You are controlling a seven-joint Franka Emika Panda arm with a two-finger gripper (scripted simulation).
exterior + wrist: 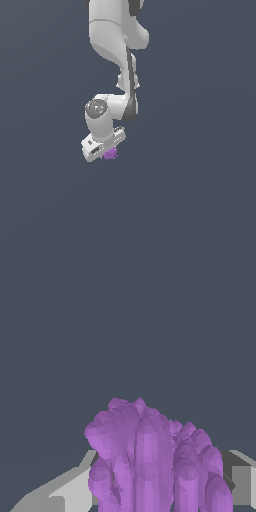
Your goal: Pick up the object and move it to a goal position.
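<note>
The object (111, 154) is a small bright purple bumpy clump peeking out under the white gripper (107, 150), near the middle of the exterior view. The arm reaches down from the top of that view, its hand tilted. In the wrist view the object (150, 456) fills the space between the two grey fingers (70, 493), which press against it on either side. The gripper (155, 496) is shut on the object. The fingertips themselves are hidden behind the clump.
A plain dark grey-blue surface fills the background in both views. No goal marker or other object shows.
</note>
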